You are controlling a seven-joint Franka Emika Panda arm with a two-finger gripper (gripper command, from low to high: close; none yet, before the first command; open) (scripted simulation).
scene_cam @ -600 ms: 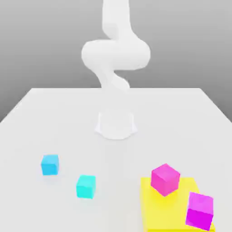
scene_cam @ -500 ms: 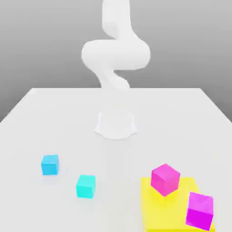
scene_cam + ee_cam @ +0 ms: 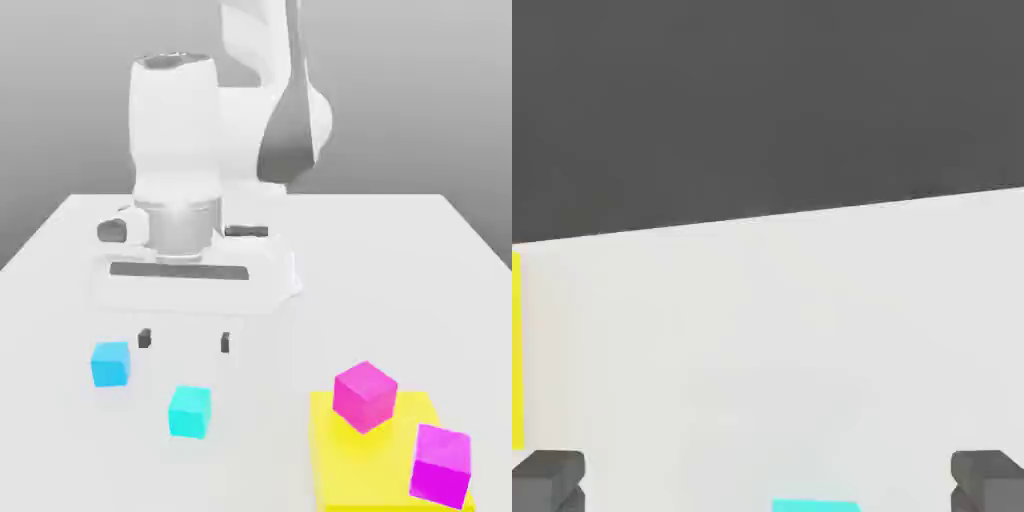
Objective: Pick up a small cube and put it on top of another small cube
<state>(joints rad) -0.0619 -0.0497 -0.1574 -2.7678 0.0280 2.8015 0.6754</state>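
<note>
Two small cubes lie on the white table: a blue one (image 3: 110, 363) toward the exterior view's left and a cyan one (image 3: 189, 411) nearer the front. My gripper (image 3: 184, 341) hangs above the table between and behind them, open, with nothing between its dark fingertips (image 3: 144, 338). In the hand view the fingertips (image 3: 550, 478) stand wide apart and a sliver of the cyan cube (image 3: 815, 505) shows between them at the picture's edge.
A yellow block (image 3: 385, 455) sits at the exterior view's front right with two magenta cubes (image 3: 365, 395) on it, the second (image 3: 441, 465) near its corner. Its yellow edge (image 3: 516, 350) shows in the hand view. The table's far edge (image 3: 812, 213) meets a dark background.
The arm has swung down and forward from an upright pose; the hand now hangs low over the table behind the cyan and blue cubes. The cubes have not moved.
</note>
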